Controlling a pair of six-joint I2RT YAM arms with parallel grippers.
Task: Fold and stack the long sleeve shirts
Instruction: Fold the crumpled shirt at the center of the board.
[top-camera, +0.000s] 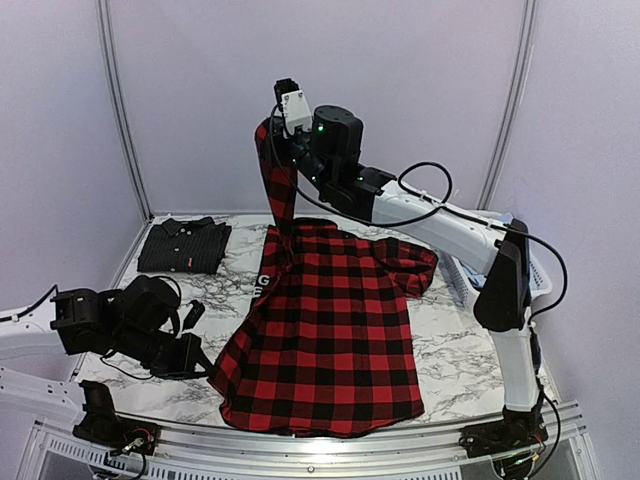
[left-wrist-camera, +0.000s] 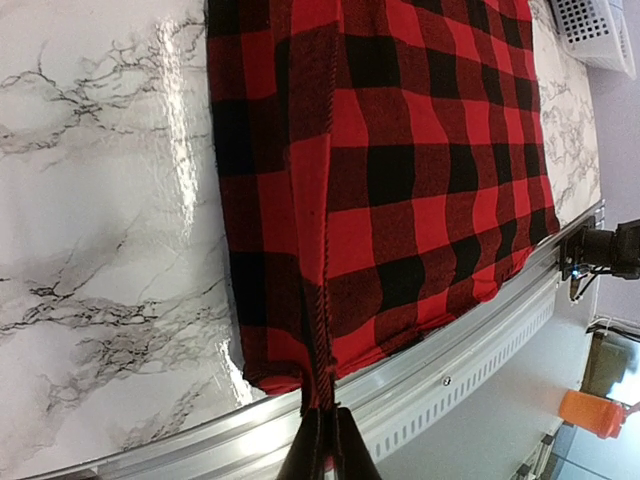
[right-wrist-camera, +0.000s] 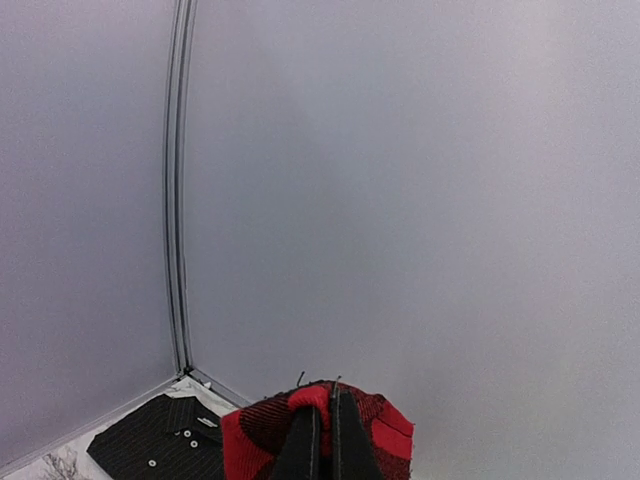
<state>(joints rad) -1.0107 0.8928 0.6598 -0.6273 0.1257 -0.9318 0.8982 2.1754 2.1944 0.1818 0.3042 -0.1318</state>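
Note:
The red-and-black plaid shirt (top-camera: 335, 330) lies spread over the marble table, its hem at the near edge. My right gripper (top-camera: 276, 128) is raised high above the back of the table. It is shut on the cuff end of one sleeve (right-wrist-camera: 350, 420), which hangs down to the shirt's shoulder. My left gripper (left-wrist-camera: 328, 450) is low at the shirt's near left corner, shut on the side seam at the hem (left-wrist-camera: 320, 370). The dark charcoal shirt (top-camera: 185, 246) lies folded at the back left corner and also shows in the right wrist view (right-wrist-camera: 160, 450).
A white slotted basket (top-camera: 540, 272) stands at the table's right edge, behind the right arm, and in the left wrist view the basket (left-wrist-camera: 595, 25) sits past the shirt. A metal rail (left-wrist-camera: 450, 350) runs along the table's near edge. Grey walls close in the back and sides.

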